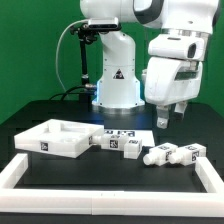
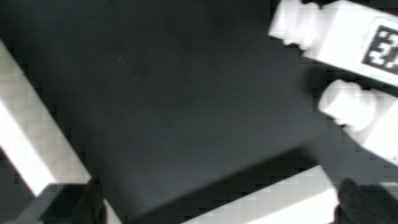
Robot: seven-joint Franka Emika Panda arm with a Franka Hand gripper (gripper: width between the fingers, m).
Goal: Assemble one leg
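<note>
**Approach step: jaws poised over the loose legs, nothing grasped yet.**
The jaws hang wide open and empty above the surface (image 1: 35,118), at the exterior view's right. The leg (image 1: 158,153) lies on its side just below and nearer, beside another leg (image 1: 190,152). Judged next: centre the gap over it, then descend.

Black table (image 1: 90,168) (matte, dark in the wrist view too). Directly on it: white rimmed tray (image 1: 45,146) toward the exterior view's left, flat marker board (image 1: 128,133) just beside it, first leg (image 1: 130,147) in front of that board, second leg (image 1: 160,155) and third leg (image 1: 190,152) lying close together, white rail (image 1: 120,192) along the front, robot base (image 1: 117,95) behind.
</note>
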